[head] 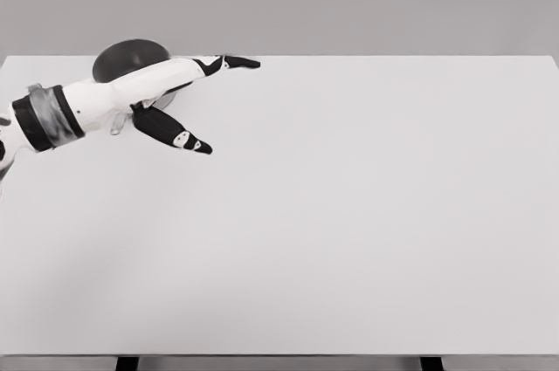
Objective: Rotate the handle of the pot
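Desk (349, 231): white surface filling most of the frame; nothing else visible on it apart from the pot at the upper left.
Left arm: enters from the left edge, upper left of the frame, forearm running up and to the right across the pot.
Pot (122, 57): dark, rounded, at the desk's far edge, upper left; largely covered by the arm. Handle not distinguishable; a small pale part below the wrist may belong to it, cannot confirm.
Left hand (188, 96): spread, holding nothing; one finger extended right along the far edge, thumb splayed down and right, both beyond the pot's right side.
Right hand: not in view.
Step in hand (judgement): approach to the handle, no contact confirmed.
Recommended execution: locate the handle first, set the fingers against its side, sweep in an arc around the pot's centre, keep the pot from sliding off the far edge.
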